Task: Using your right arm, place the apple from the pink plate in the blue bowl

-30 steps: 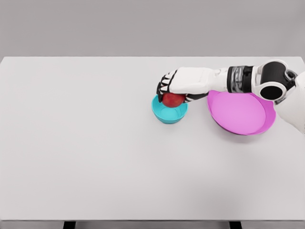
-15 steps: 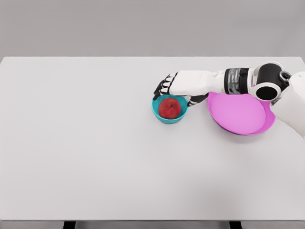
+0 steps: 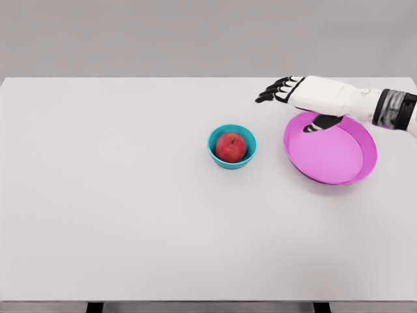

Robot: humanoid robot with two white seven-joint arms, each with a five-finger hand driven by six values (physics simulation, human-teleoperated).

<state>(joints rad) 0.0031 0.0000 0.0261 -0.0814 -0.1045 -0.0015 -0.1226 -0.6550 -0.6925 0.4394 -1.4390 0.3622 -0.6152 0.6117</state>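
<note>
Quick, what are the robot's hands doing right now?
Right hand: open, holding nothing, over the pink plate's far edge.
Left hand: not in view.

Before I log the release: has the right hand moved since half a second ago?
Yes. The right hand left the blue bowl, moving right and back.

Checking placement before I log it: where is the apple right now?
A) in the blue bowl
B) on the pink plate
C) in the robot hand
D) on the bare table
A: the apple sits inside the blue bowl, while the right robot hand is open and apart from it.
</note>
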